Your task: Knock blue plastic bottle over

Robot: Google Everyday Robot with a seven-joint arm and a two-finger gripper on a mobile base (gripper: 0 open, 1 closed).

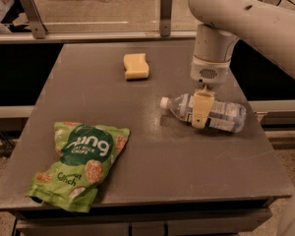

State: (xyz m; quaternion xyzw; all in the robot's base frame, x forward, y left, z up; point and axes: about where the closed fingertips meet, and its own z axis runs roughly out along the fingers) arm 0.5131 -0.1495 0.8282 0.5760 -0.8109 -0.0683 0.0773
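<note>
The blue plastic bottle [225,116] lies on its side at the right of the grey table [187,181]. Its white cap [164,102] points left and its label faces up. My gripper [201,113] hangs straight down from the white arm [246,18] over the bottle's middle. Its cream-coloured tip sits in front of the bottle's body and hides part of it. It looks to be touching the bottle.
A green chip bag [83,161] lies flat at the front left. A yellow sponge [136,66] sits at the back centre. A rail with metal posts [166,6] runs behind the table. The right table edge is close to the bottle's base.
</note>
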